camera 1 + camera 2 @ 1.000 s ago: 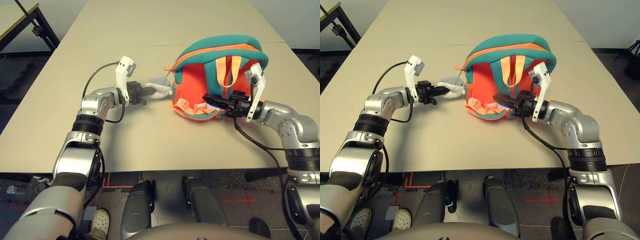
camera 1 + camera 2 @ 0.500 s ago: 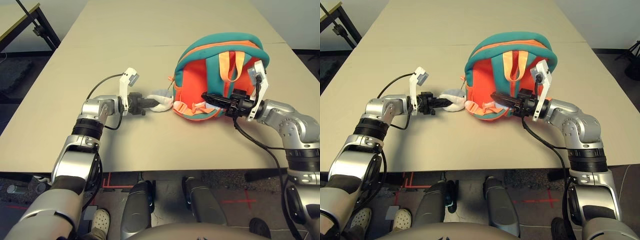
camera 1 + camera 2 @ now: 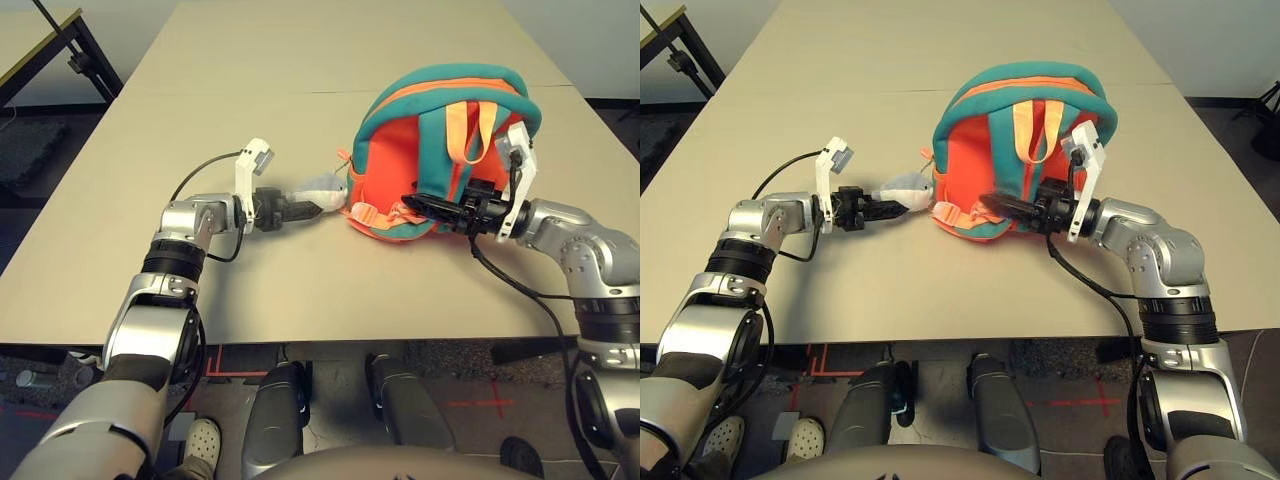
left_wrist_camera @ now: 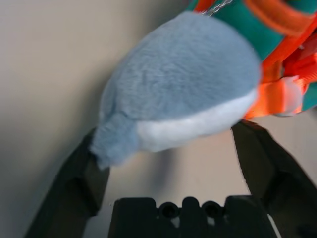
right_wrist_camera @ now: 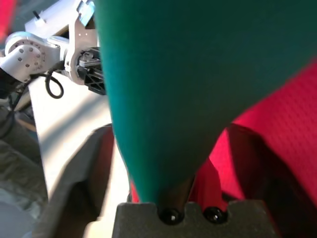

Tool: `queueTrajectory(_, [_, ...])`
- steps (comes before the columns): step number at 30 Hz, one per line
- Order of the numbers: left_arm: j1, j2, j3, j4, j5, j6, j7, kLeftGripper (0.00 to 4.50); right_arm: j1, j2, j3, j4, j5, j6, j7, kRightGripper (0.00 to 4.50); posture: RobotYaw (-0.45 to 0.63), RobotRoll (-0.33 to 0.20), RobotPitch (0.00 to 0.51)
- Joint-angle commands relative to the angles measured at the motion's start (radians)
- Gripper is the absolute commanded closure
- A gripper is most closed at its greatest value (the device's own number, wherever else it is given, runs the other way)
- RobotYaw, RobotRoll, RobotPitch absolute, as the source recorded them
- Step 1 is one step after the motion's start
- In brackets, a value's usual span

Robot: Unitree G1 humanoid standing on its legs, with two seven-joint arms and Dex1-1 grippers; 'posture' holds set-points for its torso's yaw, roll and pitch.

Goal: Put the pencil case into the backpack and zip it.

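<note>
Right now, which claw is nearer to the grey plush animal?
Left. The left claw stands open around the grey plush animal; the right claw is at the teal strap on the backpack.

- The backpack (image 3: 420,170) was orange with teal trim and paler orange straps.
- Its plush animal (image 4: 178,84) was grey above, white below.
- The surface (image 3: 300,90) was plain beige.
- Both hands had black fingers on silver arms.

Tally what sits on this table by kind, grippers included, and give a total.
Backpack: 1
Plush animal: 1
Grippers: 2, the left gripper and the right gripper, both open
Total: 4
</note>
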Motion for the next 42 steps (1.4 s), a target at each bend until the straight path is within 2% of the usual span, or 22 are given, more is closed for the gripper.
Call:
queueTrajectory(1, [0.016,0.014,0.003,-0.066,-0.016,0.042,-0.001,0.00,0.047,-0.051,-0.059,-0.072,0.073,0.085,0.005,0.04,-0.16,0.000,0.149])
queueTrajectory(11, [0.068,0.052,0.028,-0.153,-0.031,0.076,0.009,0.00,0.162,-0.179,-0.230,-0.131,0.203,0.181,-0.004,0.04,-0.17,0.000,0.147])
queueTrajectory(18, [0.149,0.087,0.088,-0.278,-0.057,0.077,0.064,0.00,0.192,-0.183,-0.314,-0.049,0.135,0.084,-0.081,0.04,-0.17,0.000,0.146])
queueTrajectory(23, [0.237,0.064,0.227,-0.375,-0.088,0.028,0.207,0.00,0.195,-0.133,-0.367,0.087,-0.016,-0.126,-0.223,0.04,-0.17,0.000,0.148])
queueTrajectory(31, [0.293,0.000,0.384,-0.386,-0.045,-0.191,0.502,0.00,0.167,-0.051,-0.425,0.272,-0.130,-0.404,-0.351,0.04,-0.13,0.000,0.167])
queueTrajectory(37, [0.318,-0.012,0.442,-0.337,0.003,-0.351,0.679,0.00,0.160,-0.025,-0.453,0.378,-0.179,-0.560,-0.412,0.04,-0.12,0.000,0.175])
queueTrajectory(42, [0.337,-0.016,0.451,-0.308,0.023,-0.440,0.746,0.00,0.163,-0.019,-0.450,0.443,-0.196,-0.639,-0.437,0.04,-0.11,0.000,0.177])
